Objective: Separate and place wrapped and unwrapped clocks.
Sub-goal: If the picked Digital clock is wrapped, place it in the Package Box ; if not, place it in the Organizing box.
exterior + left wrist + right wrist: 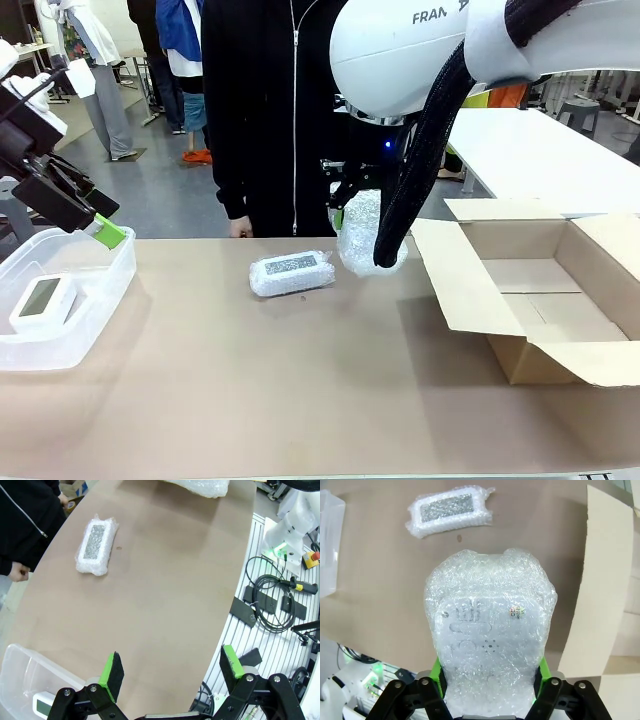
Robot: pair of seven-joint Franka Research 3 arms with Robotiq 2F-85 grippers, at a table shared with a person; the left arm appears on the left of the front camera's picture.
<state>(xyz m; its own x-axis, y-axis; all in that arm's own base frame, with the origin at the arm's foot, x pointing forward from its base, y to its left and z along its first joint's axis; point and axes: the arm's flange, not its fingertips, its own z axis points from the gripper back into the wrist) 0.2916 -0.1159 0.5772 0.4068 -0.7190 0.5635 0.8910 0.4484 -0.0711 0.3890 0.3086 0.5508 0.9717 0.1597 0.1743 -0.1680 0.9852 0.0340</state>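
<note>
My right gripper [490, 677] is shut on a bubble-wrapped clock [490, 630], which hangs above the table near the box's left flap [365, 235]. A second wrapped clock [291, 272] lies flat on the brown table in front of the person [96, 544]. The bare white clock [40, 302] with a greyish face rests in the clear plastic bin [95, 310] at the left. Well above that bin's rim, my left gripper [172, 667] stands open with nothing between its green pads [108, 232].
An open cardboard box [545, 300] sits at the right, flaps spread. A person in a black jacket [275, 110] stands at the far edge, one hand [19, 572] near the table. Cables and tools [272, 602] lie beside the table.
</note>
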